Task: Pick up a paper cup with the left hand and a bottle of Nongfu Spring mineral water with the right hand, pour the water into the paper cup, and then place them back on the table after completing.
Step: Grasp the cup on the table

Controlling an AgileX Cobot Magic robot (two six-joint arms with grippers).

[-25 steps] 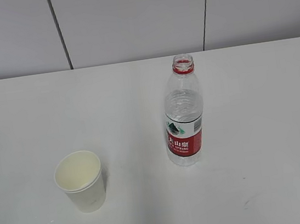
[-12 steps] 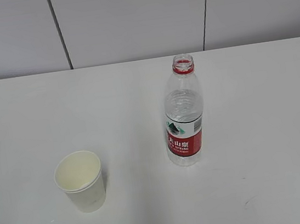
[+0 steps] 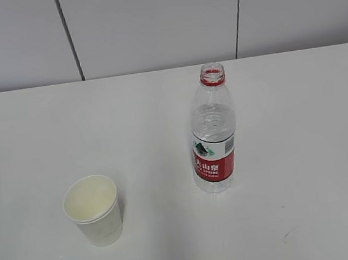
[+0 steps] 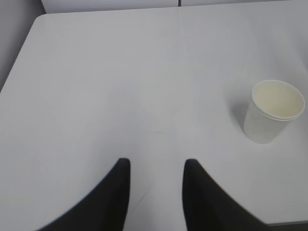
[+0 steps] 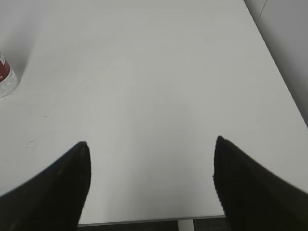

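Observation:
A white paper cup (image 3: 93,210) stands upright on the white table (image 3: 28,143) at front left; it also shows in the left wrist view (image 4: 272,111) at the right. A clear, uncapped Nongfu Spring bottle (image 3: 213,131) with a red label stands upright to its right, holding clear water; only its base edge (image 5: 6,79) shows in the right wrist view. My left gripper (image 4: 155,164) is open and empty over bare table, left of the cup. My right gripper (image 5: 151,144) is wide open and empty near the table's front edge, right of the bottle. Neither arm shows in the exterior view.
A grey panelled wall (image 3: 147,24) runs behind the table. The table's front edge (image 5: 144,220) and right edge (image 5: 281,82) show in the right wrist view, and its left corner (image 4: 38,21) in the left wrist view.

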